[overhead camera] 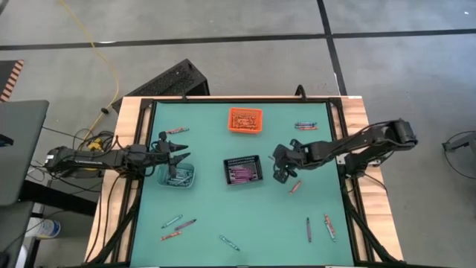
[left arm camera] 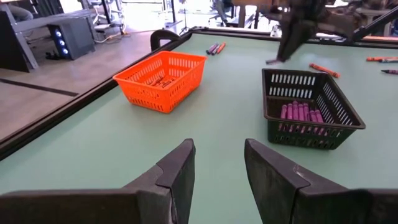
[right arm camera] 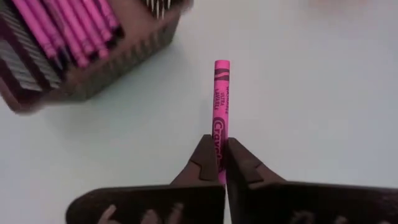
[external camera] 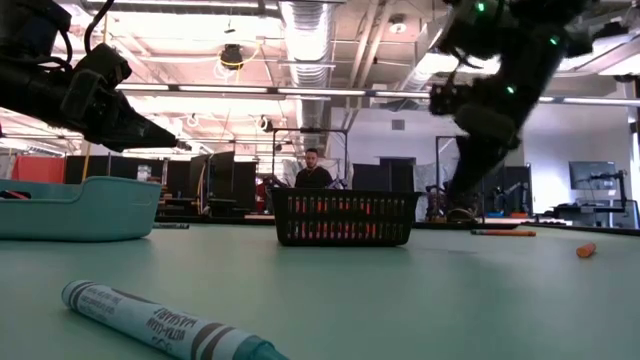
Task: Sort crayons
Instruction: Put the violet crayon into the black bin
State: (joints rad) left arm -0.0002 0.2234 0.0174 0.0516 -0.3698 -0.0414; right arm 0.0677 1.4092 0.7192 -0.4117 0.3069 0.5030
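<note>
Though hidden overhead, right gripper (right arm camera: 219,163) clamps pink crayon (right arm camera: 221,102).

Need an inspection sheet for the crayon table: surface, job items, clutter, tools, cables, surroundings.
Surface: green mat in a wooden frame, flat.
Job's things: loose crayons scattered on the mat; pink crayons lying in the black bin; orange bin and teal bin also hold crayons.
Clutter: nothing seen.
Grippers: right tool shut on one pink crayon, beside the black bin; left tool open, above the teal bin.
Cables: yellow cord on the floor, off the table.
Surroundings: a person behind the table, in the low view.
</note>
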